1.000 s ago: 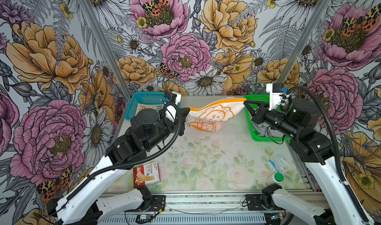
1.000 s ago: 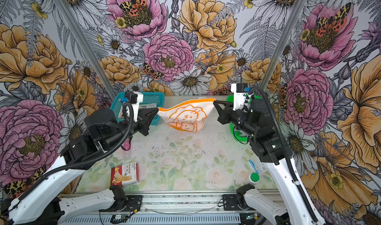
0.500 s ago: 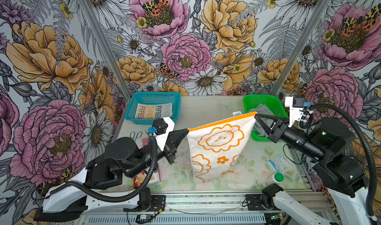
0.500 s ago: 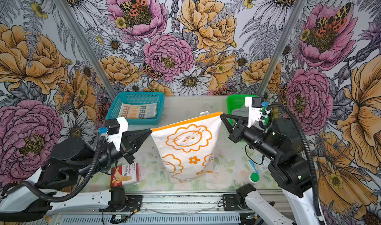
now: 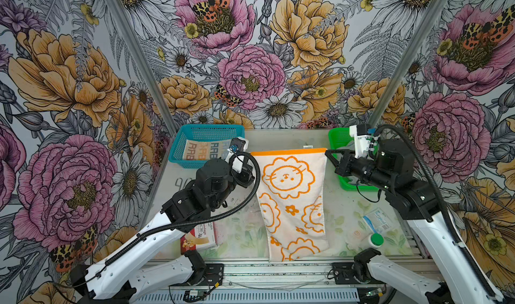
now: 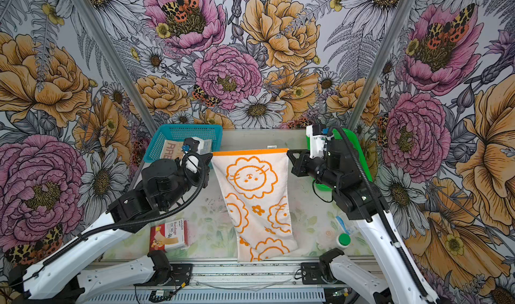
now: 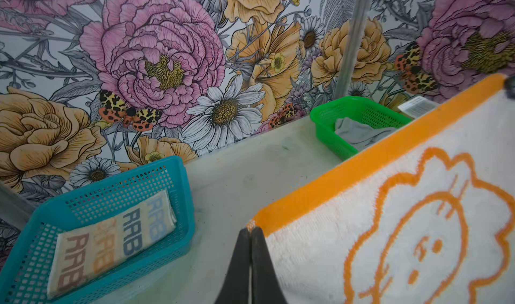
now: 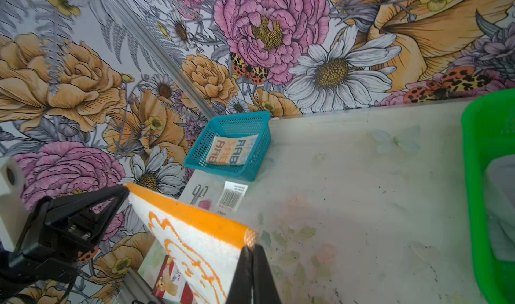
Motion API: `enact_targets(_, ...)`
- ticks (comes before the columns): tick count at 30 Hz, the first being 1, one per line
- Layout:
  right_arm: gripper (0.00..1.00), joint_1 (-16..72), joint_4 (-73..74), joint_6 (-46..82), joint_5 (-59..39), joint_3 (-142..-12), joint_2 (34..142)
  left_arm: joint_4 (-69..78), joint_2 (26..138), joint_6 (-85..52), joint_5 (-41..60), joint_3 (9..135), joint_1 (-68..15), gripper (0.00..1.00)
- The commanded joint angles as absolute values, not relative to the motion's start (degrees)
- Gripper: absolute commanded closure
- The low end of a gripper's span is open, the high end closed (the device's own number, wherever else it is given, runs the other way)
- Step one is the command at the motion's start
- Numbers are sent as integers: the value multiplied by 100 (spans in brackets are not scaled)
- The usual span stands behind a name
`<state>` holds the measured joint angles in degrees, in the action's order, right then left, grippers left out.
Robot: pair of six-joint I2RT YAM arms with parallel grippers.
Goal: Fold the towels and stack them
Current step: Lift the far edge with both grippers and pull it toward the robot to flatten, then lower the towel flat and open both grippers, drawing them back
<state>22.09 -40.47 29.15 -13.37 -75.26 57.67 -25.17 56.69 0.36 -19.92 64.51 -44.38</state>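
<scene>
Floral wallpaper (image 5: 250, 74) of peonies and daisies encloses a pale table (image 5: 278, 138) printed with faint blossoms. At mid-surface you see the orange towel (image 5: 289, 194): rectangular white looped terry with an orange band along its upper hem, patterned with orange outline lion faces and small flowers. Its upper hem is stretched taut above the surface, and its lower end trails to the near edge.

Your left gripper (image 7: 251, 228) has its black fingers pressed together on one upper corner. Your right gripper (image 8: 252, 245) pinches the other corner likewise.

At the far left corner, a blue mesh basket (image 5: 211, 127) holds the folded cream towel (image 5: 200, 150), with lettering legible as "RAB" in brown, orange and blue. At the far right corner, a green mesh basket (image 7: 328, 121) holds the crumpled grey towel (image 7: 359, 134).

Close to the near left corner lies a red-and-white carton (image 6: 168, 234) reading "Bandage". Close to the near right corner lies a packet (image 5: 376, 221) reading "Surgical", beside a green-capped bottle (image 5: 376, 240).
</scene>
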Motion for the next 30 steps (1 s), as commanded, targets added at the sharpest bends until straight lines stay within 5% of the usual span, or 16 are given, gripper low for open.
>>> enact_targets(1, 100, 1991, -3448, 2570, -769, -7384, 6198, -1814, 6079, -374, -935, 6325, -3734, 100)
enact_targets(9, 100, 1261, -2093, 2275, -1232, -7334, 8073, -505, 8135, -484, -379, 6589, -2950, 100)
enact_targets(19, 100, 919, -1545, 2101, -1938, -8768, 11309, -272, 10948, -379, -296, 8176, -2559, 100)
enact_targets(30, 100, 855, -1465, 2079, -1667, -9462, 12415, -1284, 12705, -338, -447, 9960, -2421, 100)
